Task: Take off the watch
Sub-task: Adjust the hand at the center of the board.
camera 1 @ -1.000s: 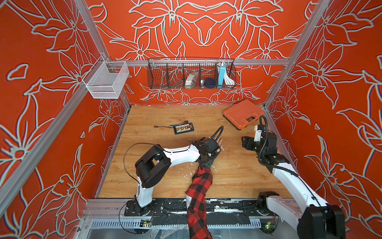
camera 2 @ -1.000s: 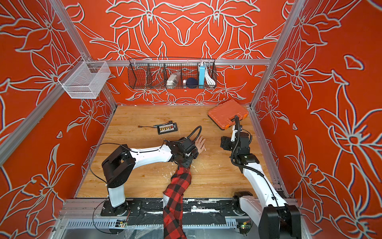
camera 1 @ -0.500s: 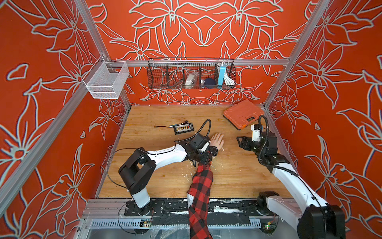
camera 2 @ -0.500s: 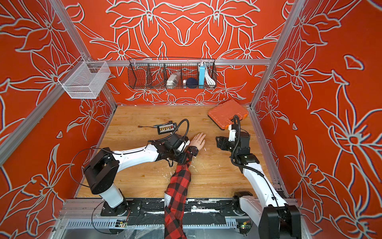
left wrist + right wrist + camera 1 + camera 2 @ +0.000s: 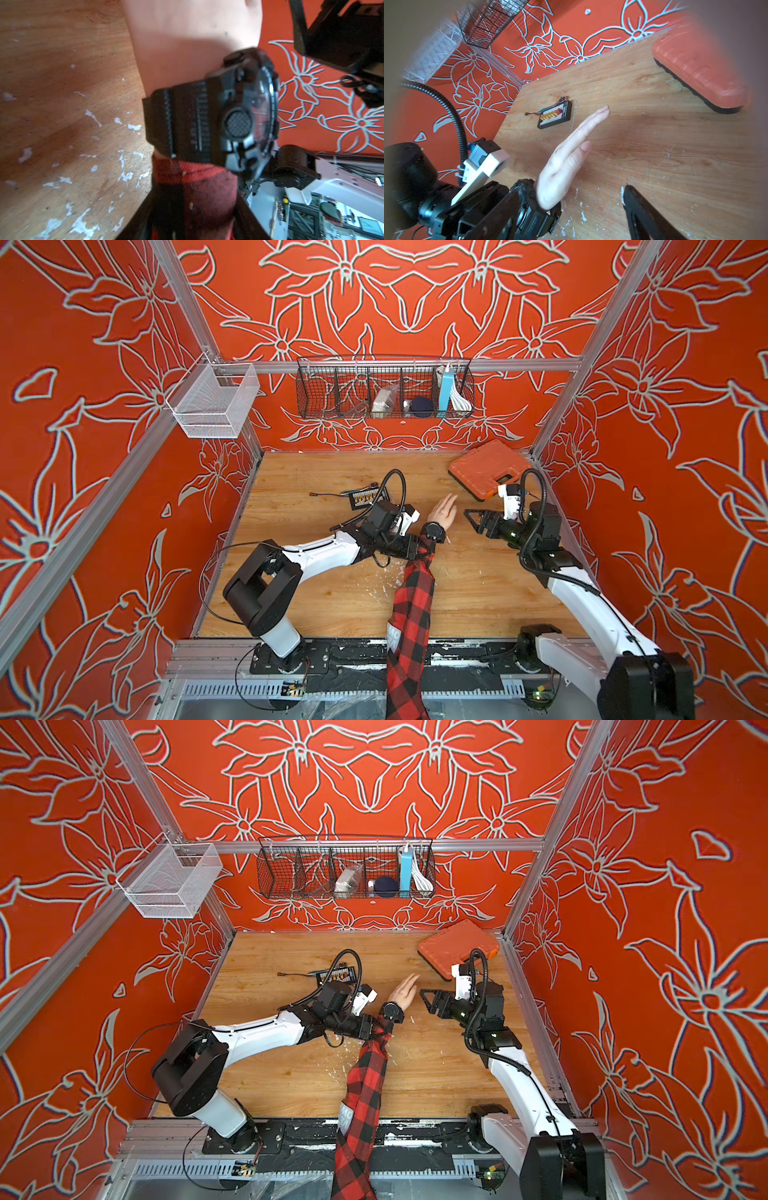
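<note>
The black watch (image 5: 433, 531) (image 5: 391, 1011) is strapped round the wrist of a person's arm in a red plaid sleeve (image 5: 411, 605), with the bare hand (image 5: 444, 510) held on edge above the table. Seen close in the left wrist view, the watch (image 5: 228, 116) has its chunky round face turned sideways. My left gripper (image 5: 417, 545) (image 5: 193, 207) is shut on the sleeved forearm just behind the strap. My right gripper (image 5: 471, 521) (image 5: 571, 190) stands open beside the hand. One of its fingers (image 5: 500, 214) is close to the hand, with a gap between them.
An orange tool case (image 5: 488, 468) lies at the back right. A flat black board with coloured connectors (image 5: 368, 497) lies behind the left arm. A wire basket (image 5: 384, 389) hangs on the back wall, and a white mesh basket (image 5: 212, 402) on the left rail.
My left arm has swung leftward over the forearm, uncovering the hand and then the watch. My right gripper has moved left toward the hand.
</note>
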Motion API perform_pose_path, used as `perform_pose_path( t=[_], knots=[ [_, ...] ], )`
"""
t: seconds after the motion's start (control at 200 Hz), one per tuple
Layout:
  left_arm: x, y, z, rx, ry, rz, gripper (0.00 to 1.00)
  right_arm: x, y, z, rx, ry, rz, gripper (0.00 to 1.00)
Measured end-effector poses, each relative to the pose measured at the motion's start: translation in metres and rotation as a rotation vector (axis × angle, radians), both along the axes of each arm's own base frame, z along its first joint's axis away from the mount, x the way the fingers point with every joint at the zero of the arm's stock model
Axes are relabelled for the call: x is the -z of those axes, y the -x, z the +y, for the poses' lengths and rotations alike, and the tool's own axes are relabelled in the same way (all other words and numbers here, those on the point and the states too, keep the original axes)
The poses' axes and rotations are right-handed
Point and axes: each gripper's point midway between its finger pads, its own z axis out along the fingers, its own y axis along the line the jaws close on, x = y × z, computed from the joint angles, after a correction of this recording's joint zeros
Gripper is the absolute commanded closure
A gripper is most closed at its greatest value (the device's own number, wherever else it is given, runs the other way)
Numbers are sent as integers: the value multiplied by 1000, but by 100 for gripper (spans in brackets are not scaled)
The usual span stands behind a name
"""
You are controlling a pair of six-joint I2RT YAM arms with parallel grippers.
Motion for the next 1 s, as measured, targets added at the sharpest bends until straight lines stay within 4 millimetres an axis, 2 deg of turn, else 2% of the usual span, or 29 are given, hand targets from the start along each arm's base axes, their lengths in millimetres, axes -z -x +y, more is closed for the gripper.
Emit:
perform_pose_path(
  t=[0.285, 0.395, 0.55, 0.631, 0.786, 1.001],
  knots=[
    [-32, 2, -12, 54, 162, 19, 86, 4, 2, 10, -18, -78, 82, 18],
    [-42, 3, -16, 66, 214, 23, 85, 5, 7, 25, -72, -103, 102, 14],
    [-50, 2, -23, 86, 284, 45, 86, -8, 16, 48, -167, -139, 65, 4],
    [-50, 1, -26, 94, 302, 60, 86, -13, 21, 56, -198, -144, 48, 3],
    [-54, 3, -28, 106, 326, 72, 86, -13, 29, 70, -234, -148, 57, 2],
    [-60, 3, -29, 113, 347, 71, 86, -10, 25, 88, -231, -133, 118, 10]
  ],
)
